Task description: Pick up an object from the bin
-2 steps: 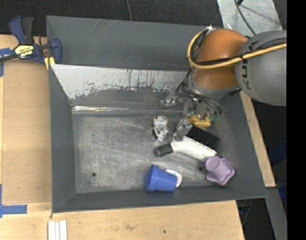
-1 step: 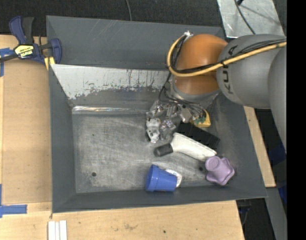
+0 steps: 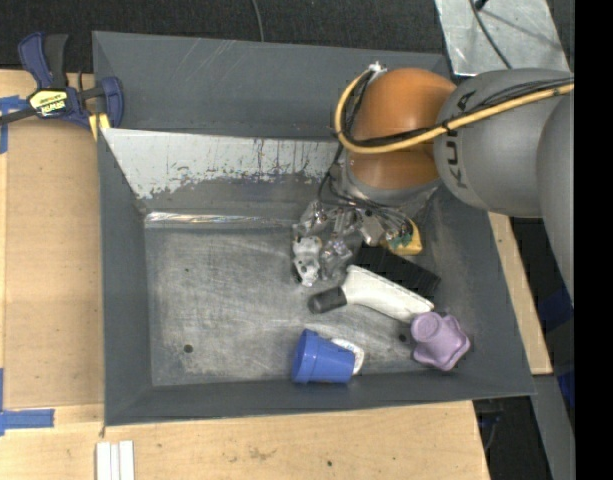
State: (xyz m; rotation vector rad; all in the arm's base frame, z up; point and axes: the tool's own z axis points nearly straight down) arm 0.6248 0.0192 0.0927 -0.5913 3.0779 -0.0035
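Blk block just beside pincer

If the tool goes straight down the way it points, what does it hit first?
Probably the bare grey metal bin floor, just beside the small black block. Depth is unclear, so the tool may clip that block.
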